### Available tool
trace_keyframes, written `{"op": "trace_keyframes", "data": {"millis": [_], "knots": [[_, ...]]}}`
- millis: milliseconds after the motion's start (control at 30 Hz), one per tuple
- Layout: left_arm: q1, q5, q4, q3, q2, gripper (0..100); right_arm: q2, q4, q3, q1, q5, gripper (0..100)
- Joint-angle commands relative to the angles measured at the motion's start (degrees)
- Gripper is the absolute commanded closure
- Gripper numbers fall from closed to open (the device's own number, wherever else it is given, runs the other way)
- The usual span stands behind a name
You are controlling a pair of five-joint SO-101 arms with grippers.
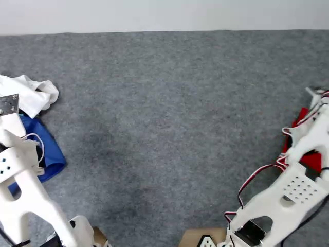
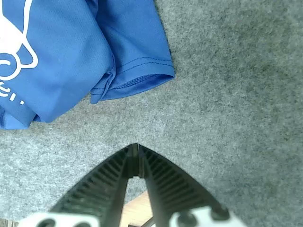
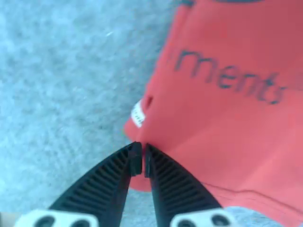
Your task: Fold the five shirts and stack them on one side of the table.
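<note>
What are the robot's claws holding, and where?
The left gripper is shut on nothing, beside the blue shirt. The right gripper is shut over the edge of the red shirt; whether it pinches cloth cannot be told.

Shirt behind second shirt at table left edge (touching); third shirt at right edge.

Crumpled white shirt sits far left, bunched blue shirt just beside it, and red shirt lies rumpled far right.
</note>
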Motion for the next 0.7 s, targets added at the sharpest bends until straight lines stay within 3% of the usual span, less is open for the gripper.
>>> {"op": "trace_keyframes", "data": {"millis": [0, 300, 667], "knots": [[0.0, -0.1, 0.0, -0.1, -1.5, 100, -2.0, 1.3, 0.4, -1.1, 0.4, 98.8], [0.0, -0.1, 0.0, -0.1, -1.5, 100, 2.3, -0.9, -1.1, -2.8, 0.5, 98.8], [0.0, -0.1, 0.0, -1.2, -1.6, 99, -15.0, 2.2, -2.9, -11.9, -4.5, 98.8]]}}
